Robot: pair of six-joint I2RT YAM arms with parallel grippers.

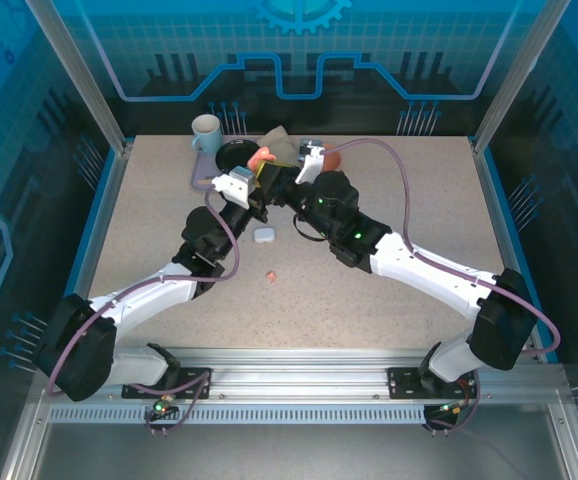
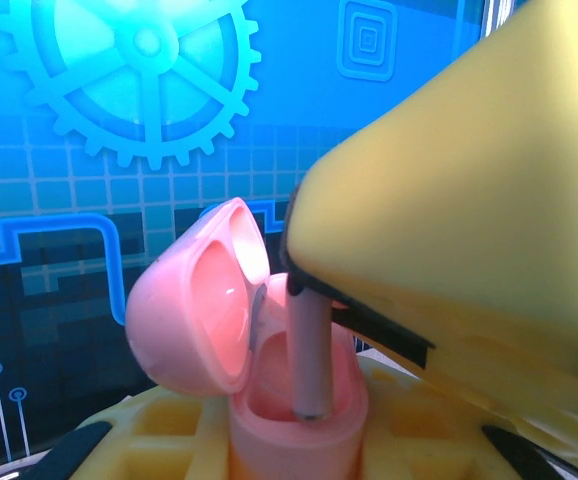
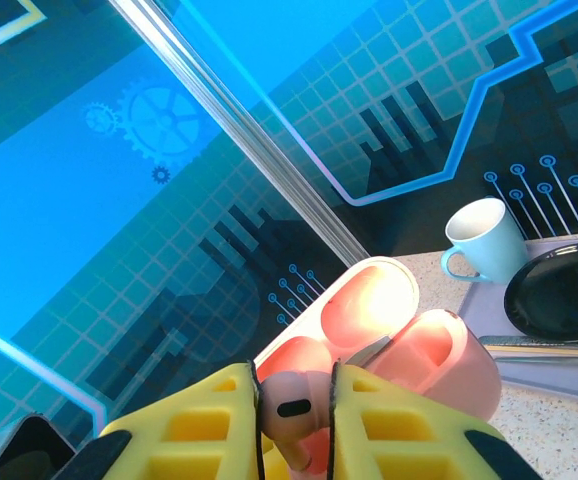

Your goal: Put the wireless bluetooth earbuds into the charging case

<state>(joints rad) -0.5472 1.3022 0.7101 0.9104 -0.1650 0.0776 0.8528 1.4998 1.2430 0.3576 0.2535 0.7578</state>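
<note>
A salmon-pink charging case [image 2: 294, 420] stands upright with its lid [image 2: 194, 310] swung open to the left, and my left gripper [image 2: 299, 445] is shut on its base. My right gripper [image 3: 294, 410] is shut on a pink earbud [image 3: 291, 400], just above the open case [image 3: 409, 345]. The earbud's stem [image 2: 309, 350] points straight down into the case's right-hand well, its tip just below the rim. In the top view both grippers meet at the far middle of the table, around the pink case [image 1: 262, 157]. A second pink earbud [image 1: 270, 274] lies loose on the table.
A small white case [image 1: 263, 235] lies shut on the table between the two arms. A pale blue mug [image 1: 206, 131] and a black plate [image 1: 237, 152] stand on a lilac mat [image 1: 200, 183] at the back, just left of the grippers. Blue patterned walls enclose the table.
</note>
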